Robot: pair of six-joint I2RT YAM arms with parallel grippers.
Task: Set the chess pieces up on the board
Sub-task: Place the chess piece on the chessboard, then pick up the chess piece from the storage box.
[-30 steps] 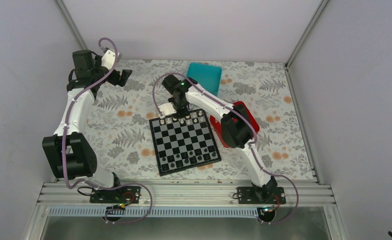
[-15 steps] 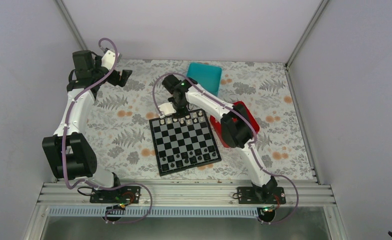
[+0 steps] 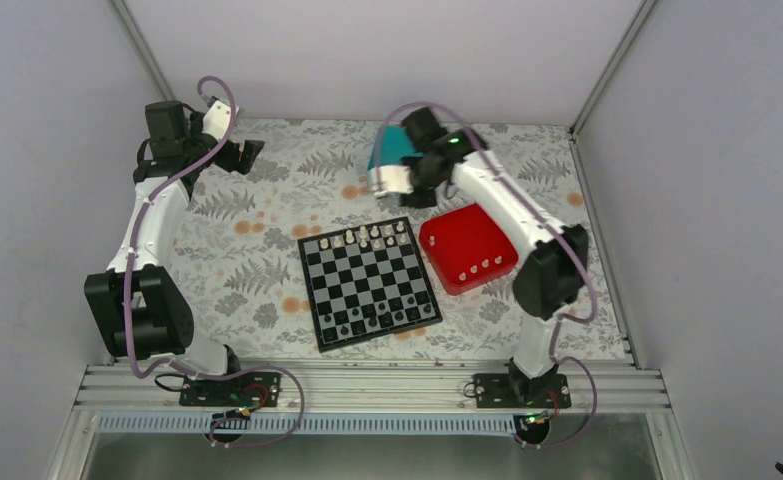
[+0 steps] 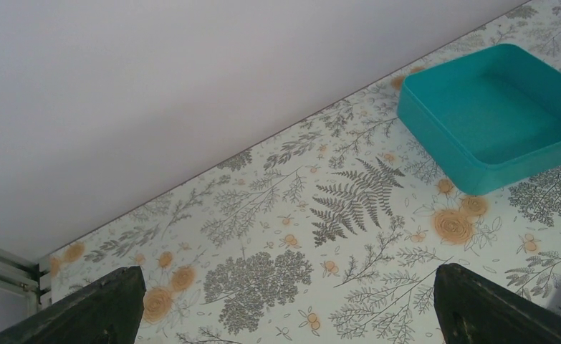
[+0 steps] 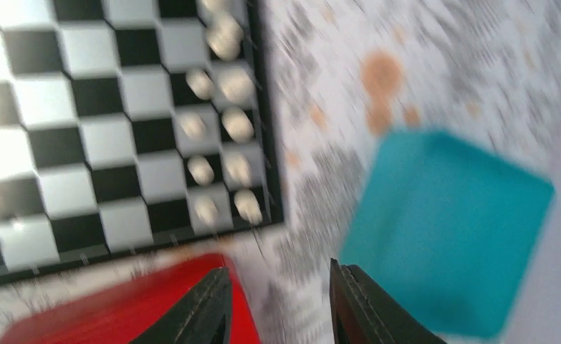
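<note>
So the right gripper (image 5: 279, 276) hangs open and empty at the far side, just beside the teal box (image 4: 499, 115). A few white chess pieces (image 3: 484, 266) wait in the red tray (image 3: 462, 238) to its near-right. The board (image 3: 369, 285) lies near-left. The left gripper (image 4: 291, 290) is wide open and way farther off. No readable writing anywhere.

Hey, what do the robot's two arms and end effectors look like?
The left arm and right arm have white link shells with bulky black joint housings. A lilac cable loops along each. A small green light glows near the right wrist. The left end effector and right end effector have dark wedge-shaped fingers.
</note>
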